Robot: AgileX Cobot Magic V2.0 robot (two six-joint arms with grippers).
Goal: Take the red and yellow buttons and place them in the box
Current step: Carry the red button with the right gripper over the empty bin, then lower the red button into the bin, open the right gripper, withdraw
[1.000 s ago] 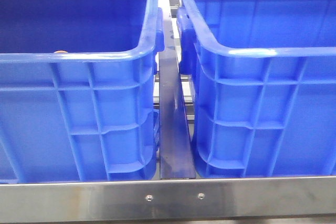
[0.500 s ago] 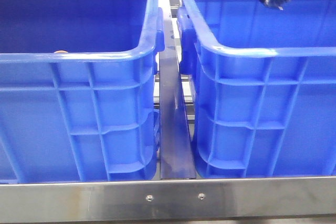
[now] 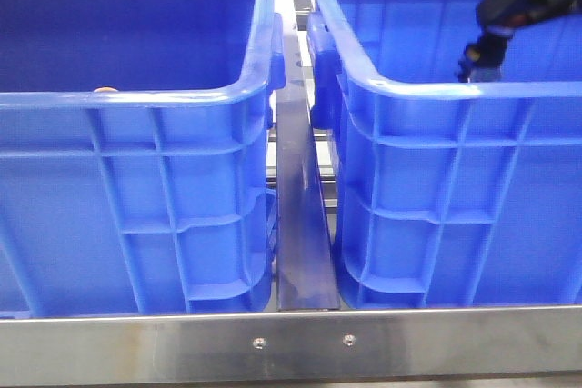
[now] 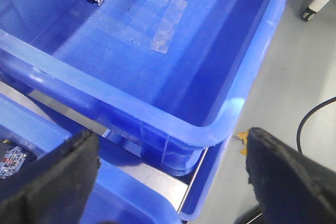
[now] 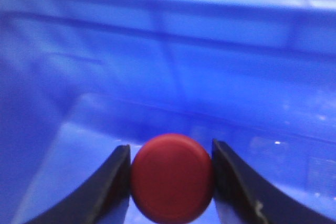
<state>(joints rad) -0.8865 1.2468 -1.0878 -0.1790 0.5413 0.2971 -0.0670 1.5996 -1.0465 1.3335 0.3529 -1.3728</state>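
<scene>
A brushed steel rail (image 3: 291,343) with two small screws (image 3: 259,343) is seen along the near edge, a dark metal divider bar (image 3: 300,215) running back from it, and a pale grey floor (image 4: 294,77) is crossed by a black cable (image 4: 315,116).

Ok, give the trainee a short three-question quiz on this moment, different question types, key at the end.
1. True or false: the right gripper is clamped on a red button.
2. Which arm reaches into the right-hand blue crate in the front view? A) left B) right
3. Fill in: the left gripper is ____, with nothing between its fingers.

Key: 1 true; 2 B; 3 open.
</scene>
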